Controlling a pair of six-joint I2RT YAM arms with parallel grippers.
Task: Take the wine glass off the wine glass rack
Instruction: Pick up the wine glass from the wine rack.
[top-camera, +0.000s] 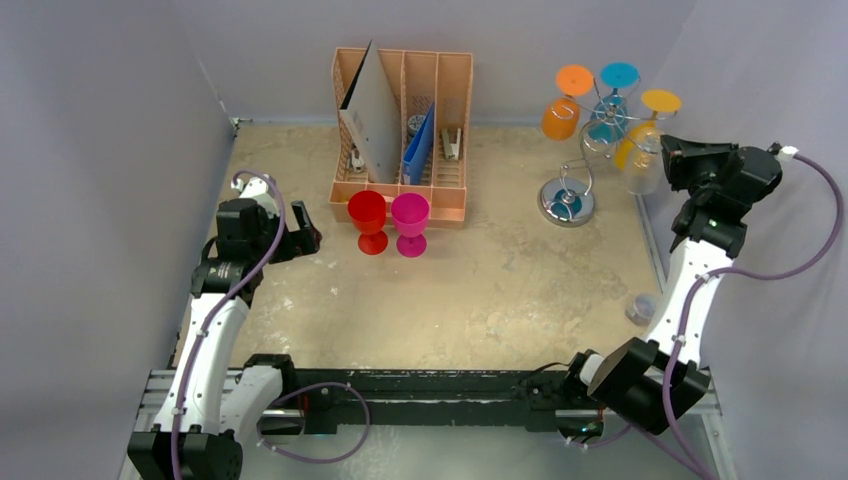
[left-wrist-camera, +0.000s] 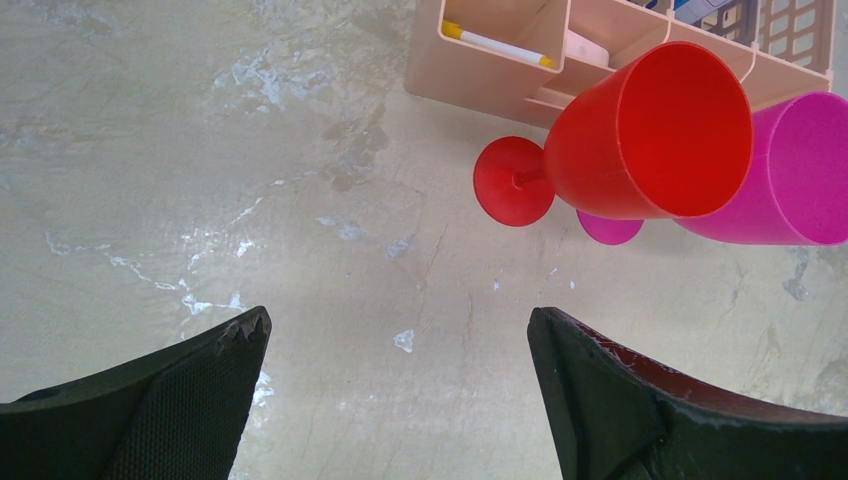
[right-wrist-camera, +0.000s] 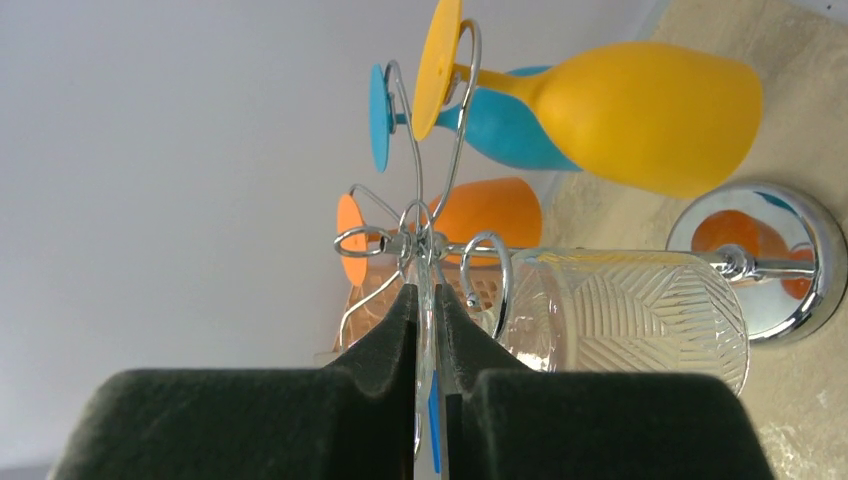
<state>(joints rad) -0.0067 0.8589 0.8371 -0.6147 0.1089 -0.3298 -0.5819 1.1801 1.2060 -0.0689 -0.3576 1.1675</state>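
Note:
The wine glass rack (top-camera: 567, 203) is a silver wire stand at the back right, with its looping arms (right-wrist-camera: 415, 240) above a shiny disc base (right-wrist-camera: 790, 260). A clear patterned wine glass (top-camera: 641, 170) (right-wrist-camera: 620, 310) hangs from it upside down, beside orange (top-camera: 560, 118), blue (top-camera: 610, 100) and yellow (right-wrist-camera: 640, 115) glasses. My right gripper (top-camera: 668, 160) (right-wrist-camera: 425, 292) is shut on the clear glass's thin foot, seen edge-on between the pads right at the rack's hub. At the left, my left gripper (top-camera: 305, 240) (left-wrist-camera: 400, 325) hangs open over bare table, holding nothing.
A red glass (top-camera: 368, 220) (left-wrist-camera: 650, 130) and a pink glass (top-camera: 410, 224) (left-wrist-camera: 790, 170) stand upright in front of a peach slotted organiser (top-camera: 452, 100). A small clear object (top-camera: 640, 307) lies by the right arm. Grey walls close in on both sides.

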